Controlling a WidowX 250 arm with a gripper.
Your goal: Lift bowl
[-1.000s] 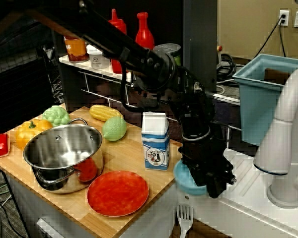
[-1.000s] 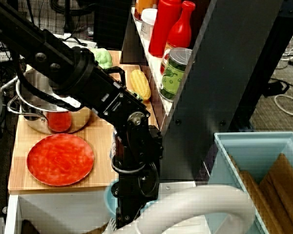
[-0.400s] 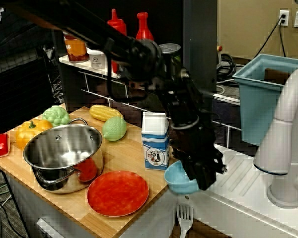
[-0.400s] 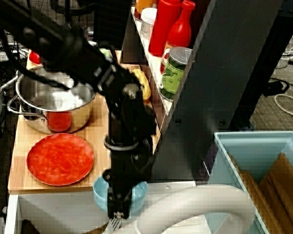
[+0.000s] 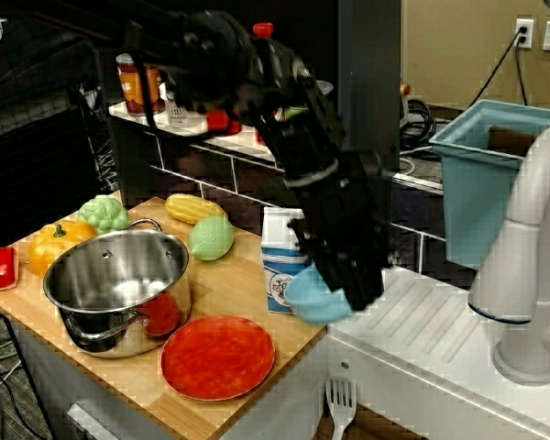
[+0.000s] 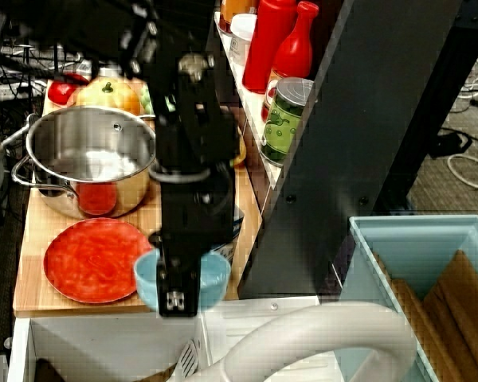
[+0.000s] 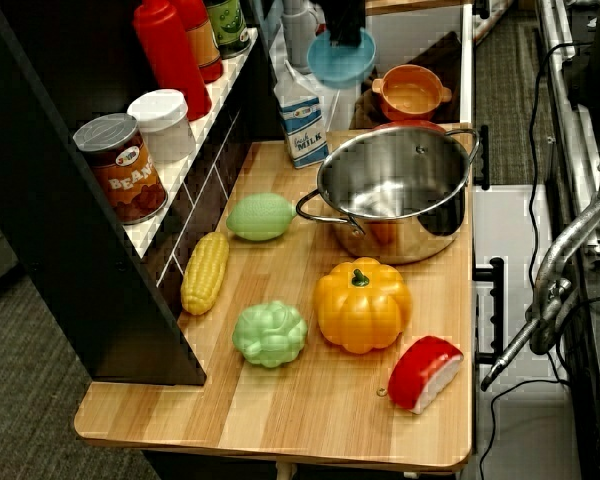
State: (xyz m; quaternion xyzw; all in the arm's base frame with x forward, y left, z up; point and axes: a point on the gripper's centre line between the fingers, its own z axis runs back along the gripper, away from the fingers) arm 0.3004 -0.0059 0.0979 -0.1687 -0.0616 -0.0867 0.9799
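The claw (image 5: 344,284) grips the bowl (image 5: 313,300) by its rim at frame centre, clear above the worktop (image 5: 229,284). Raise it straight and level, steering clear of the milk carton (image 5: 280,266).

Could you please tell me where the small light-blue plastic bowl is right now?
In the front view, the small light-blue plastic bowl hangs in the black gripper, off the surface, above the wooden board's right edge, just right of the milk carton and beyond the red-orange plate.
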